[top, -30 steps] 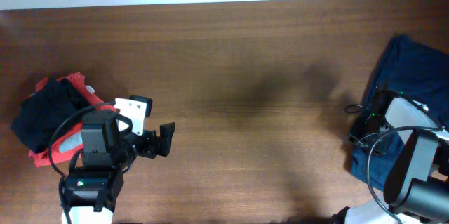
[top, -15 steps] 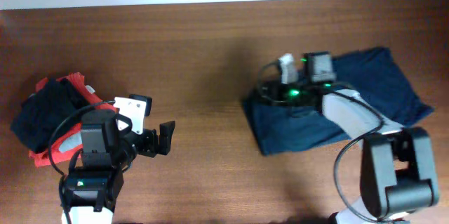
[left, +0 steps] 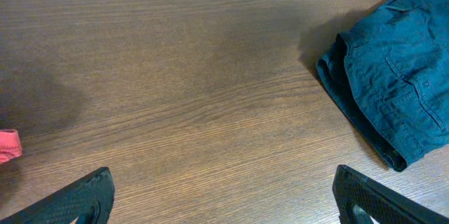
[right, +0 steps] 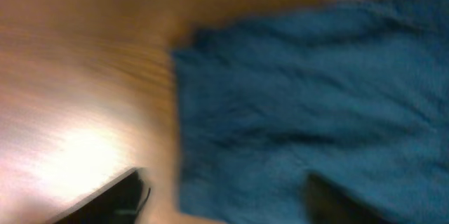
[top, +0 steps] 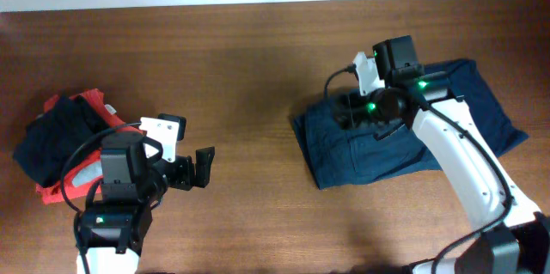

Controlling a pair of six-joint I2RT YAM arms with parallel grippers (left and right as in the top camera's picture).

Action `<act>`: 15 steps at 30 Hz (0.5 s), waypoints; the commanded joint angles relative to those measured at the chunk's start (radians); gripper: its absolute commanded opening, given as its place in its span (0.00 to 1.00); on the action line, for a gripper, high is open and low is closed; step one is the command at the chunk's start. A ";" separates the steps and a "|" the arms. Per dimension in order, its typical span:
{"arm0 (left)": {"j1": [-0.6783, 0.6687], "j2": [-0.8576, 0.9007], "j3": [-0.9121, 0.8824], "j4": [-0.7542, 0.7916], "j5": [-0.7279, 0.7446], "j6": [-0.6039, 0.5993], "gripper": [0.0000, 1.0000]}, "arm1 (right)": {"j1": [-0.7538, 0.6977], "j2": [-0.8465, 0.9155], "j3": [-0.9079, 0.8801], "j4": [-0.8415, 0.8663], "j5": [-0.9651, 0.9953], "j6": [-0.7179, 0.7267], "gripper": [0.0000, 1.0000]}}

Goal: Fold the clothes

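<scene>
The clothes are one large navy denim-like garment (top: 361, 155), lying crumpled and partly flat on the wooden table right of centre. It also shows in the left wrist view (left: 396, 76) and, blurred, in the right wrist view (right: 316, 90). My right gripper (top: 351, 111) hovers over the garment's left part. Its fingers (right: 224, 192) are spread apart with nothing between them. My left gripper (top: 203, 169) is open and empty over bare wood at the left, well away from the garment, and its fingertips (left: 224, 199) show in the left wrist view.
A pile at the far left holds a black garment (top: 51, 137) on red-orange (top: 93, 104) and grey (top: 82, 175) folded garments. A pink scrap (left: 8, 145) shows at the left wrist view's edge. Bare brown table (top: 249, 68) lies between the arms.
The navy garment came from the table's right edge to right of centre with my right arm. In the last half second it shifted slightly left. The left arm has not moved.
</scene>
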 commanded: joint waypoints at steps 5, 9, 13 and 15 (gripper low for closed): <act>-0.005 0.008 0.023 0.001 0.016 -0.011 0.99 | -0.003 0.138 -0.078 0.016 0.265 -0.029 0.26; -0.005 0.008 0.023 0.002 0.015 -0.011 0.99 | -0.003 0.228 -0.134 0.076 0.270 -0.030 0.25; -0.005 0.008 0.023 0.002 0.015 -0.011 0.99 | 0.000 0.323 -0.147 0.091 0.179 -0.034 0.26; -0.005 0.008 0.023 0.002 0.015 -0.011 0.99 | 0.000 0.351 -0.147 0.098 0.039 -0.076 0.25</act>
